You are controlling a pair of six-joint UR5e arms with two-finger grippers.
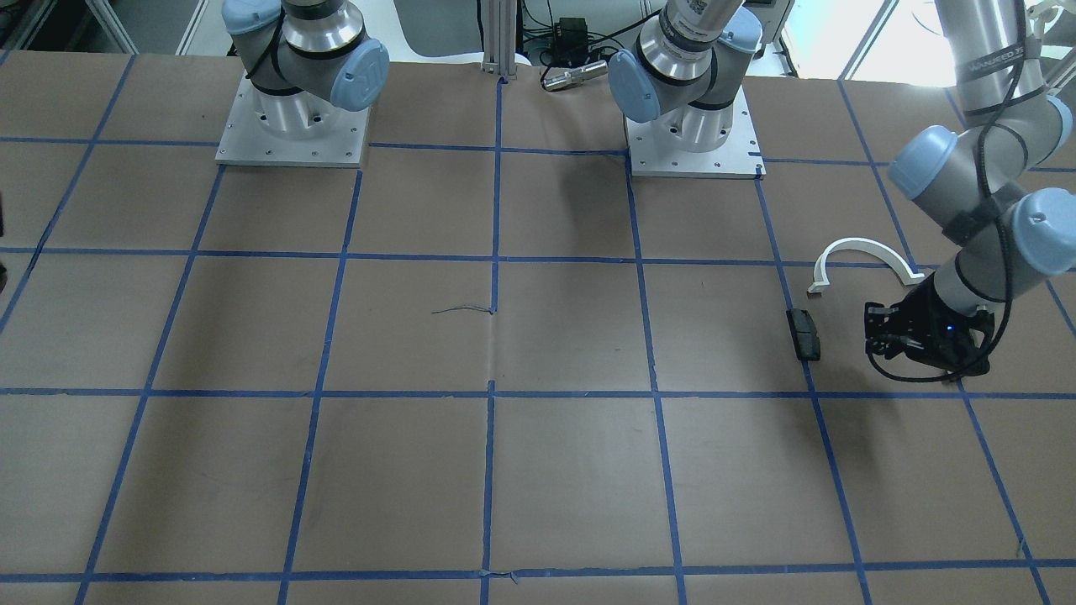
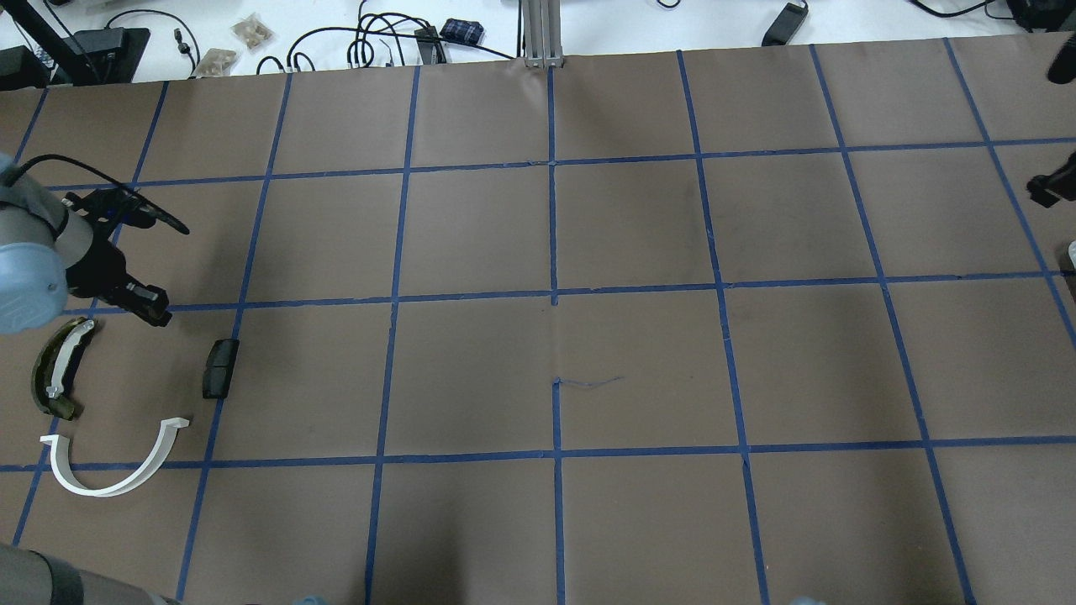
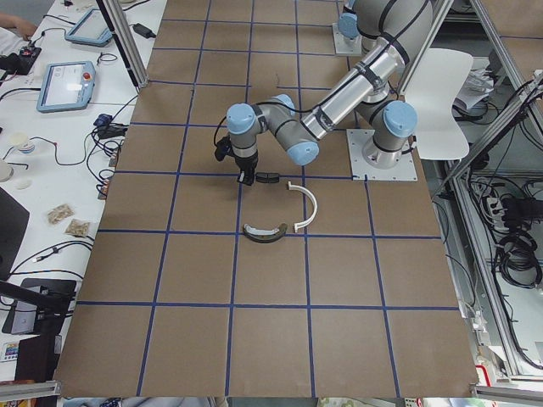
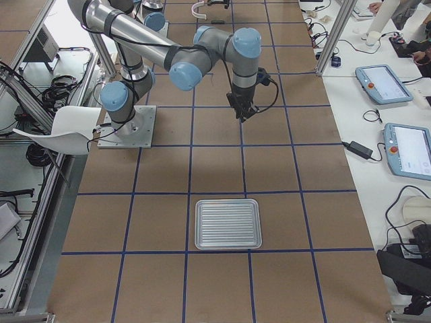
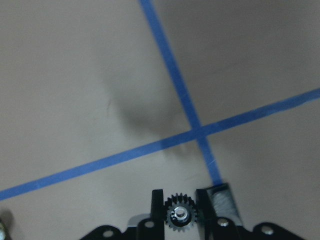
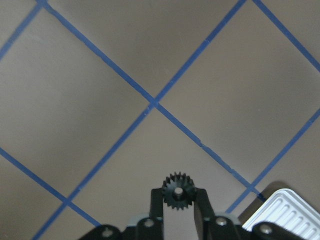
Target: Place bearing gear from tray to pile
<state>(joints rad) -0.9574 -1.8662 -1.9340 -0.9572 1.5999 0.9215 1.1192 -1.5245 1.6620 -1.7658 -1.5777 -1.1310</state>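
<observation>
My left gripper (image 5: 180, 197) is shut on a small black gear with a silvery bearing centre (image 5: 181, 215), held above a crossing of blue tape lines. In the overhead view the left gripper (image 2: 158, 316) is just beyond the pile: an olive-green curved shoe (image 2: 57, 370), a white half-ring arc (image 2: 118, 475) and a dark block (image 2: 220, 368). My right gripper (image 6: 178, 191) is shut on a second black gear (image 6: 178, 194), above the table and apart from the ribbed metal tray (image 4: 227, 223). The tray corner also shows in the right wrist view (image 6: 287, 215).
The brown table (image 2: 639, 370) is marked with a blue tape grid. In the front-facing view the white arc (image 1: 866, 250) and dark block (image 1: 805, 334) lie beside the left gripper (image 1: 878, 332). Both arm bases (image 1: 292, 126) stand at the robot's edge. Cables and tablets lie beyond the far edge.
</observation>
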